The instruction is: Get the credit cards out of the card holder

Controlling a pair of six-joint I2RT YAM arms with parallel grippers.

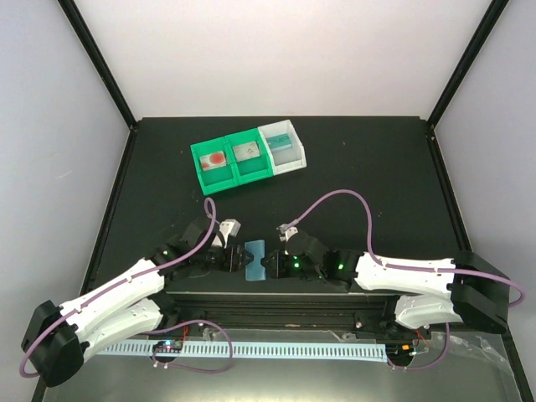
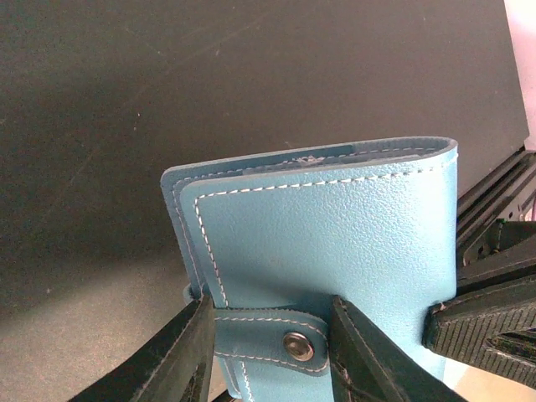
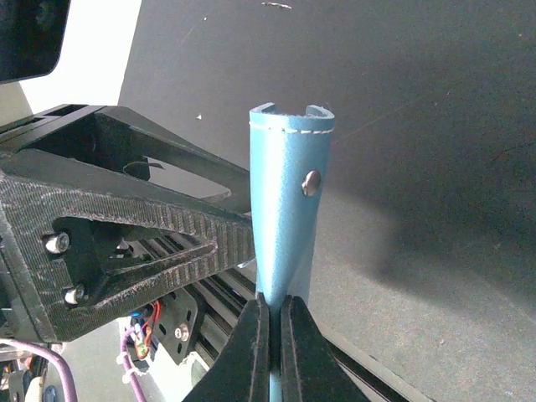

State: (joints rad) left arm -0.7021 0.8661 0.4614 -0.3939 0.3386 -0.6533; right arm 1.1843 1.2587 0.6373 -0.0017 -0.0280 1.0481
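A folded light-blue card holder (image 1: pixel 254 255) of grained, leather-like material with white stitching is held up on edge between two robot arms, close to the near edge of a matte black surface (image 1: pixel 377 184). The right tool (image 3: pixel 275 303) is closed tight on one edge of the card holder, its two dark fingers pressed together with the thin blue material pinched between them. From the opposite side, the left tool (image 2: pixel 268 306) reaches in at a middling width. Its black fingers (image 2: pixel 180 360) stand on either side of a short blue closing strap (image 2: pixel 260 328) that wraps around the holder's edge and is fastened with a small round metal snap (image 2: pixel 297 345). The fingers sit right against the strap's ends, but it is not possible to tell whether they are actually squeezing it. The holder is shut, and no card shows at its edges. Well apart from it, toward the far side of the surface, a green plastic bin (image 1: pixel 239 180) with two compartments touches a white plastic bin (image 1: pixel 289 166). A whitish card with a red mark (image 1: pixel 218 159) lies in the left green compartment, another pale card (image 1: pixel 245 152) lies in the right green compartment, and a teal-green card (image 1: pixel 281 142) lies in the white bin.
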